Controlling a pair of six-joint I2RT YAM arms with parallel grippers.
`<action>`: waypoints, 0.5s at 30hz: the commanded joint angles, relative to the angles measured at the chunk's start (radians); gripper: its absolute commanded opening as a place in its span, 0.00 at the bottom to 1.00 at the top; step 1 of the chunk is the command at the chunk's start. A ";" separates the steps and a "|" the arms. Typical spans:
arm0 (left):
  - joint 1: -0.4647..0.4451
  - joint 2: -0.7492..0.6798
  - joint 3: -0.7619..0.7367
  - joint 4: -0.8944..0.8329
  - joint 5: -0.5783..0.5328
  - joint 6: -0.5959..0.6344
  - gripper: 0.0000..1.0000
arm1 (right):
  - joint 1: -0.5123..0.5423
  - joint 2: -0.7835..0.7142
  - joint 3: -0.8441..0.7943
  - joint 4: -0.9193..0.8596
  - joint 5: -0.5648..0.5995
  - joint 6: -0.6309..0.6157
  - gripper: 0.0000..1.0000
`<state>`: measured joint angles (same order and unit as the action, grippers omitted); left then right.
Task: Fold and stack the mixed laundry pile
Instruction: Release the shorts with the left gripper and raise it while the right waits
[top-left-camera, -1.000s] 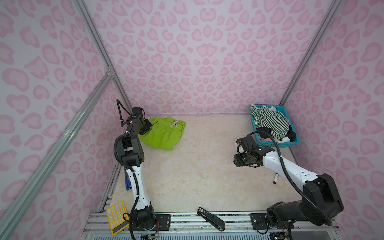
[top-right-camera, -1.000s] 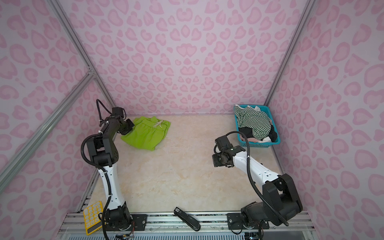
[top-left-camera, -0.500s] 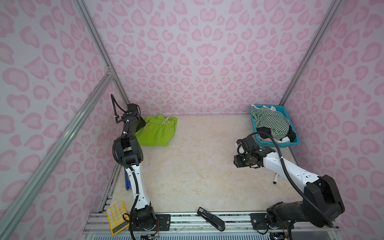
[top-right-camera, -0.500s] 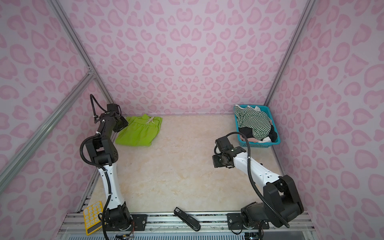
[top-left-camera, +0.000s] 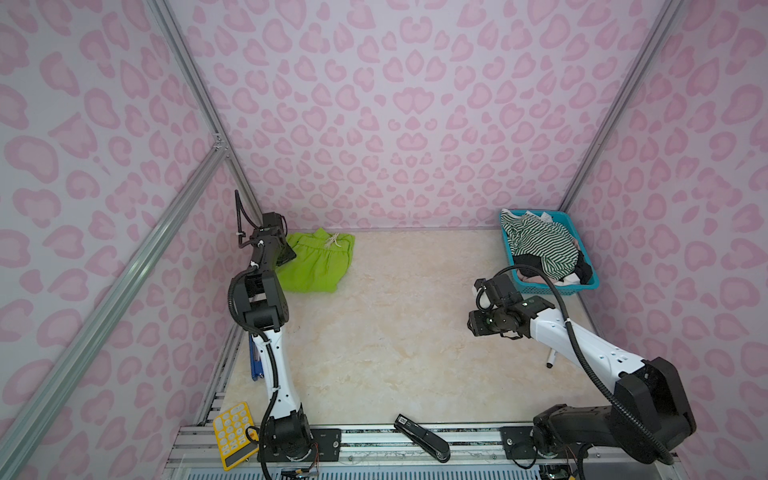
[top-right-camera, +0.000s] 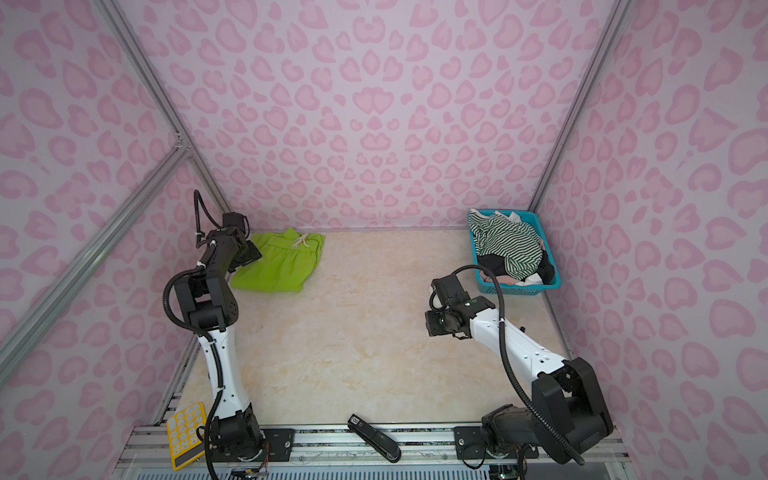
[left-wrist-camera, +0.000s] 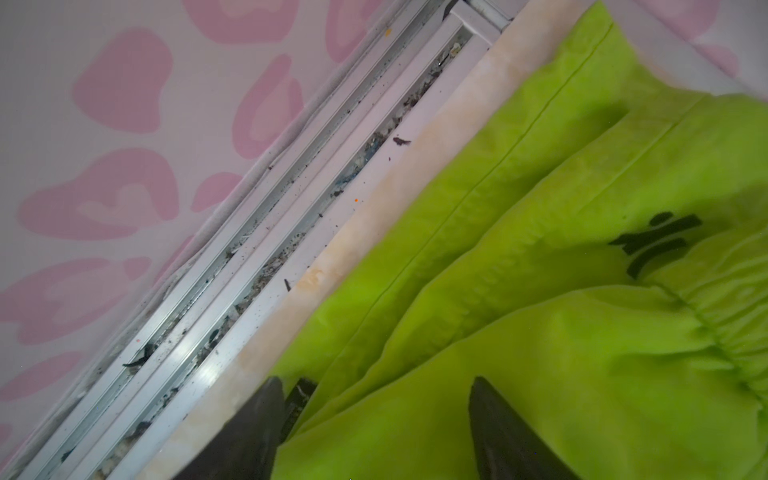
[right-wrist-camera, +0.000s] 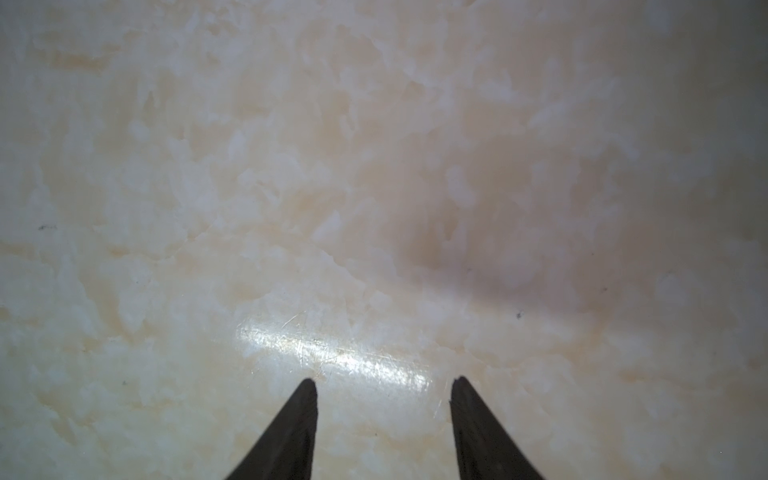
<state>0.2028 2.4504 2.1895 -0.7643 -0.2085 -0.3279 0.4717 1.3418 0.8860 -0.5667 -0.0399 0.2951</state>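
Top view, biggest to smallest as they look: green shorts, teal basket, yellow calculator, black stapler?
teal basket
green shorts, only slightly smaller
yellow calculator
black stapler
The last two lie nearer the camera, which flatters them.

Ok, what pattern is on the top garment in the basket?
Dark green and white stripes; the striped top shows best in a top view.

Bright, even light in both top views, shadows faint. Right wrist view: glare streak on the worktop (right-wrist-camera: 336, 353), soft shadow beside it, hazy focus.
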 joint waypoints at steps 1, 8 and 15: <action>-0.006 -0.337 -0.016 0.014 -0.088 0.036 0.73 | 0.001 -0.009 -0.006 0.006 -0.009 0.002 0.53; -0.010 -0.472 -0.149 0.095 -0.099 0.034 0.73 | -0.003 -0.020 -0.003 0.011 -0.010 -0.005 0.54; -0.014 -0.621 -0.311 0.195 -0.067 0.031 0.74 | -0.015 -0.035 -0.009 0.025 -0.009 -0.003 0.54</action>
<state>0.1921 2.3444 1.9026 -0.6239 -0.2783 -0.3008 0.4603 1.3140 0.8856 -0.5606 -0.0448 0.2947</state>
